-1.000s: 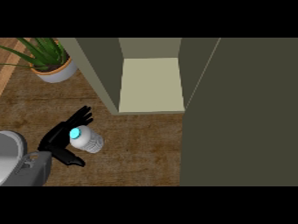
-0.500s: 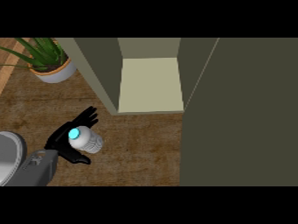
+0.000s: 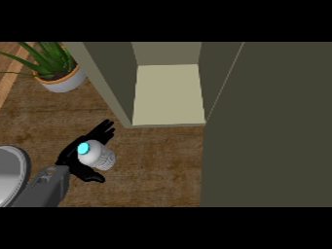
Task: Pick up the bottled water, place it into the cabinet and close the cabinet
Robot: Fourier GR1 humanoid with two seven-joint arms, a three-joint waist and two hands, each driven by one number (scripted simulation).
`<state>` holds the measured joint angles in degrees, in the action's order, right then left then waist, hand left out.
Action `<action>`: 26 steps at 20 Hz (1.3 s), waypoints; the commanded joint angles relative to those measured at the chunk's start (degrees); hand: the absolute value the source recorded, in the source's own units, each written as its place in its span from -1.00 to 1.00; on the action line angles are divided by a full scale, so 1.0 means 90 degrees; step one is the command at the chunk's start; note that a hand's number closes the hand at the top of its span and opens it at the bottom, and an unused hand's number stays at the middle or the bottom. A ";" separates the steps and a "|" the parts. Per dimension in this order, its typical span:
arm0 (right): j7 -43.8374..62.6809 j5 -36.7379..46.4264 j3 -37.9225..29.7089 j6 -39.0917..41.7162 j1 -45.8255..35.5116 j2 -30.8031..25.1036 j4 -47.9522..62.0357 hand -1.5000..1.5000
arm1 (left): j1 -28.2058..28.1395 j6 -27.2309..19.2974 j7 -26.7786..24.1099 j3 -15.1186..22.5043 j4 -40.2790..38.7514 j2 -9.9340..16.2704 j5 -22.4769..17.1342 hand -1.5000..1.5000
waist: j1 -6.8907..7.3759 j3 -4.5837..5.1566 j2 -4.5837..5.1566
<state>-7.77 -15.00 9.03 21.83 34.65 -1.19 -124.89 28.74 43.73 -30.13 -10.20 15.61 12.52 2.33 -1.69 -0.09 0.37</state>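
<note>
The black fingers point(image 3: 102, 130) stretch up and to the far side of the water bottle point(image 3: 96, 156), with the thumb hooking round its near side, so the left hand point(image 3: 77, 156) looks wrapped round the bottle from the left; only the blue cap point(image 3: 84, 148) and the ribbed white body show past it; whether the bottle rests on the wooden counter point(image 3: 154, 160) or hangs just above it I cannot tell from this steep angle. A side grip like that suits the job, I'd say, since it keeps the bottle upright for sliding onto a shelf. The grey forearm point(image 3: 43, 189) comes in from the near left corner; the right hand is nowhere to be seen.

Just beyond the fingertips to the right stands the cabinet point(image 3: 107, 78), its pale shelf point(image 3: 168, 95) open to view; the left wall's near corner sits close to the fingers and would be the edge to mind. The open door point(image 3: 276, 121) fills the right side, a tall dark panel; between it and the hand lies bare counter. A potted plant point(image 3: 57, 73) sits at the far left, apart from the hand.
</note>
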 commanded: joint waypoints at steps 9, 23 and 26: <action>0.0054 0.0088 0.0047 -0.0083 -0.0062 0.0025 0.0137 -1.00 | -0.0281 0.1191 -0.0641 0.0393 0.0171 -0.0485 0.0085 1.00 | -0.0002 0.0034 0.0016; 0.0118 0.0004 -0.0020 -0.0102 -0.0134 -0.0034 0.0106 -1.00 | -0.0503 0.0708 -0.0812 0.0296 0.0500 -0.0572 -0.0278 1.00 | 0.0085 0.0024 -0.0012; -0.0100 0.0048 -0.0007 0.0013 0.0182 -0.0046 0.0115 -1.00 | -0.0751 -0.0298 -0.0816 -0.0635 0.0737 -0.0228 -0.1126 1.00 | 0.0208 0.0015 -0.0063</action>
<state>-7.42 -15.42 8.40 21.30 34.17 -1.55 -123.83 25.06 40.88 -31.50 -10.31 21.84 7.89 -2.97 -0.71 0.04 0.00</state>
